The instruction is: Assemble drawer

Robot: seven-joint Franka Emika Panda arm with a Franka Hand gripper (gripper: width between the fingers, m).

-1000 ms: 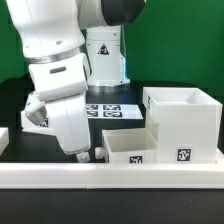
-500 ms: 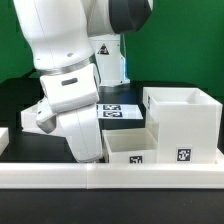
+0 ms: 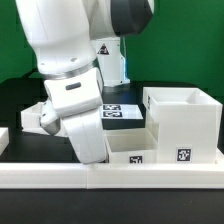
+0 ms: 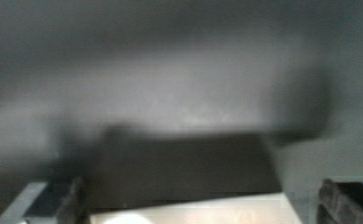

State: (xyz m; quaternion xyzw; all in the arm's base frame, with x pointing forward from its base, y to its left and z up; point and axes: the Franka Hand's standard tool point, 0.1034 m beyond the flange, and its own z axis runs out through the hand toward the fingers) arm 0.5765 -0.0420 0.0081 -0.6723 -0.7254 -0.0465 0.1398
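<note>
Within a second the arm [image 3: 75, 95] has swung toward the exterior view's right; its lower end now reaches the small drawer box [image 3: 133, 150], which sits on the table [image 3: 15, 105] just beside the taller cabinet [image 3: 185, 120]; we judge a grasp or push is close; only the blurred wrist view shows the fingers [image 4: 50, 203], spread apart and holding nothing we can make out; the exterior view hides them.
</note>
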